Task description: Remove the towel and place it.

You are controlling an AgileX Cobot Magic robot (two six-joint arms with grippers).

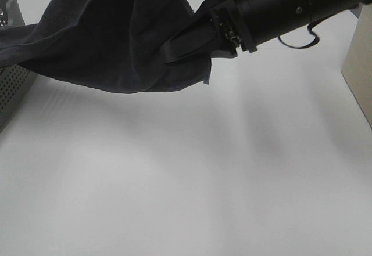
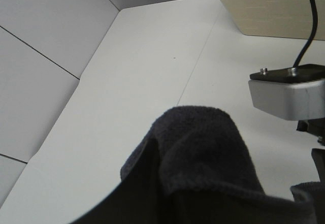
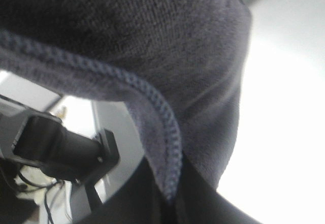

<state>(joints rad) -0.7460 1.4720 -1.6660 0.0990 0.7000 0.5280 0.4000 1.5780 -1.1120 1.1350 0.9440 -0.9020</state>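
Right pincer (image 1: pixel 174 50) comes in from the upper right of the high view, clamped fully shut on the towel (image 1: pixel 110 35) at its hemmed edge. My right wrist view is about half dark terry with the hem running straight down to the fingers, so that grip is real.

The left pincer is closed too. Its jaws are mostly buried under cloth in the left wrist view, but a fold of towel bulges up right at it and sits clear of the surface, so I read it as pinched there.

The towel hangs in the air as a sagging sheet between the two grips, above the far left of the tabletop (image 1: pixel 192 175). Its left end runs out of frame over the grey perforated basket (image 1: pixel 13 90), and I can't tell if any of it touches the basket.

I judge two grips are used because the cloth is long and limp, and one pinch would let it bunch and drag. Lifting it clear is about done and placing is not yet done. Bare tabletop lies in front as the likely spot. The risk I see is the trailing end catching the basket.
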